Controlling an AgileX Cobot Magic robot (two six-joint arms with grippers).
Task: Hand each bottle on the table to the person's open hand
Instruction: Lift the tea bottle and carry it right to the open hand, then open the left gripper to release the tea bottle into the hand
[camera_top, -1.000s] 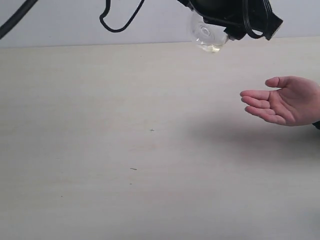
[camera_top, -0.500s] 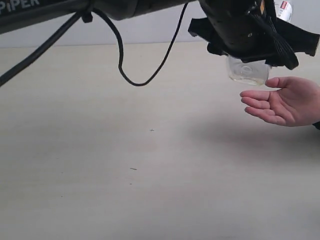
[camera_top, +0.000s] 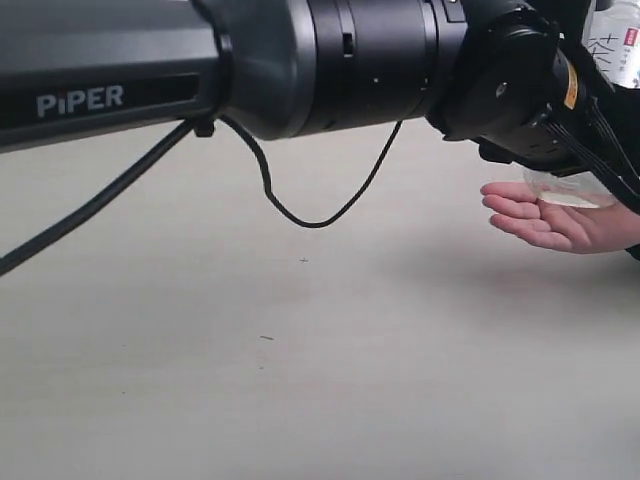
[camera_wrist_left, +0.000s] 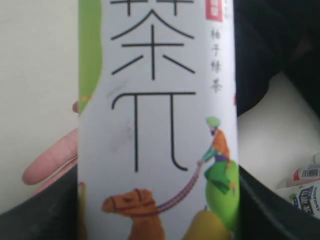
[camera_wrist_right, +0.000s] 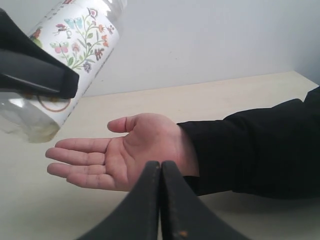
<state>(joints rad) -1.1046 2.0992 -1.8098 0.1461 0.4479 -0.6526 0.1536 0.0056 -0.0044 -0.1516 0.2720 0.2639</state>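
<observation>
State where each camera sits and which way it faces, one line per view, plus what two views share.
Exterior: off the arms, looking down across the table; the left arm fills the top.
Left wrist: on the left arm, facing the bottle held in its jaws, which edge the lower corners.
Right wrist: on the right arm, looking past the right gripper, jaws shut, at the hand.
Shared: all three show bottle and hand.
</observation>
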